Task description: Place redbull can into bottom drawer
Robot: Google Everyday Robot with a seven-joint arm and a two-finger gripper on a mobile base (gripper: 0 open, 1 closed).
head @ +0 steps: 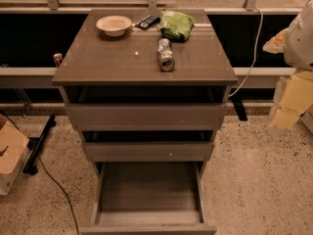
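At the bottom edge, nearest you, the bottom drawer (149, 187) is pulled well out and its tray is bare, so the target is ready. No need to touch it. Just above, the middle drawer (146, 151) and top drawer (146, 116) look to stick out a little, with dark gaps over them. Judge your descent so the load clears those fronts and comes down toward the front half of the open tray.

On the cabinet top (98, 58), the redbull can (166, 55) lies on its side, right of centre, one end facing you, untouched. It will likely roll sideways if nudged, so come straight down and close across its round body, not along its length. Just behind it sits a green bag (177, 24), close to the can's far end. Stay off it. Further back left are a dark flat item (147, 21) and a bowl (114, 25), well apart from the can.

The gripper (292, 102) hangs at the right edge, off the cabinet and well apart from the can, holding nothing of the task. It is spread wide open. Step in hand, as I judge it: reach for the can. Ignore the small red can (57, 59) on the ledge behind, at left.
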